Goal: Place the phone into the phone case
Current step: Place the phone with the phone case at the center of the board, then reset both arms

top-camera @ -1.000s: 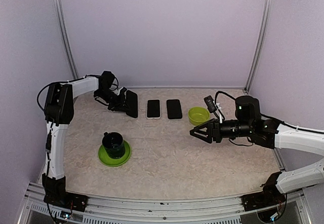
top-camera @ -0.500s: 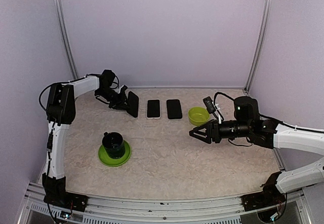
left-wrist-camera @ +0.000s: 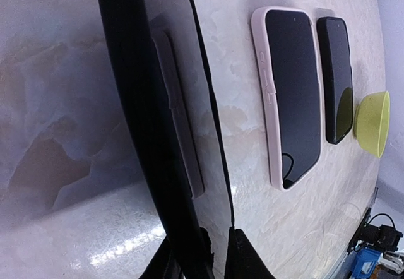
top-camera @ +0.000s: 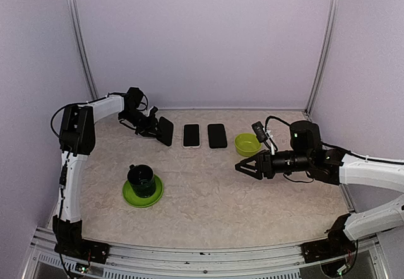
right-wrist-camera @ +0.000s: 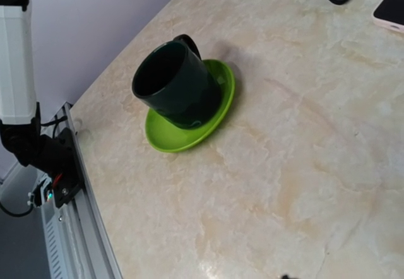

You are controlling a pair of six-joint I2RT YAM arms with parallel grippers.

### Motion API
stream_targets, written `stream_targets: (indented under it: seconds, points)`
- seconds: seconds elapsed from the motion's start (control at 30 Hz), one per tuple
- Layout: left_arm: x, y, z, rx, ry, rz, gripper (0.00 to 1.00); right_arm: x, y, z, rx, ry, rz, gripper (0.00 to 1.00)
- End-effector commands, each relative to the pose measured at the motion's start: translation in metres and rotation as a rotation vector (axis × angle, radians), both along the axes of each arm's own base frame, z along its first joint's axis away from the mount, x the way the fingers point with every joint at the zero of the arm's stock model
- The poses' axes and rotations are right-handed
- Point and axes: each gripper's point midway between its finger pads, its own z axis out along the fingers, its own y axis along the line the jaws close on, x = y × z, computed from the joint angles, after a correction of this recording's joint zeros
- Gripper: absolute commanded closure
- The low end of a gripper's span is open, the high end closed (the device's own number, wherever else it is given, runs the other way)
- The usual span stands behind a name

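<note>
At the far left of the table (top-camera: 208, 216) the left arm is stretched low toward the back wall. Its claw (left-wrist-camera: 204, 260) is set astride the near short end of a black slab (left-wrist-camera: 132, 89). A sliver of light is seen beside one finger, and the claw is opening to release the slab; whether it is the phone or the case cannot be told. The slab is stood on one long edge and leaned, with its long axis running straight away from the claw. Nearer the bases, a dark cup (top-camera: 140, 177) is seated on a green saucer (top-camera: 154, 198). Just right of the slab a pink-rimmed phone (top-camera: 191, 135) is laid flat, then a black phone (top-camera: 216, 135), both with long axes pointed at the back wall. A green bowl (top-camera: 247, 144) comes next. The right claw (top-camera: 242, 166) is held well above the table in front of the bowl, pointing left, with nothing seen in it and its spread not discernible. The left arm is judged nearer to the slab and the pink-rimmed phone, which lies immediately to the right of its claw.
</note>
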Motion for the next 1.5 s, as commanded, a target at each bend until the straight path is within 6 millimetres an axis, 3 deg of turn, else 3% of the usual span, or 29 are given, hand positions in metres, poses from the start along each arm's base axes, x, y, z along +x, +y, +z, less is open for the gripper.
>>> stream_targets:
  seconds: [0.0, 0.53, 0.7, 0.97, 1.23, 1.47]
  points:
    - [0.013, 0.004, 0.005, 0.004, -0.043, 0.009, 0.74, 0.002, 0.002, 0.003, 0.017, -0.009, 0.003, 0.48]
    - [0.026, 0.029, -0.003, 0.049, -0.059, 0.067, 0.61, 0.001, 0.001, 0.002, 0.016, -0.007, 0.004, 0.48]
    - [0.035, 0.039, -0.012, 0.114, -0.081, 0.109, 0.6, 0.001, 0.001, 0.002, 0.018, -0.005, 0.006, 0.48]
    - [0.053, 0.053, -0.01, 0.181, -0.147, 0.194, 0.53, 0.0, 0.001, 0.004, 0.018, -0.009, 0.006, 0.46]
    - [0.053, 0.046, -0.025, 0.163, -0.136, 0.186, 0.51, -0.001, -0.002, 0.009, 0.023, -0.027, 0.0, 0.37]
    - [0.045, 0.023, -0.036, 0.147, -0.123, 0.136, 0.5, 0.001, -0.003, 0.011, 0.021, -0.04, -0.013, 0.3]
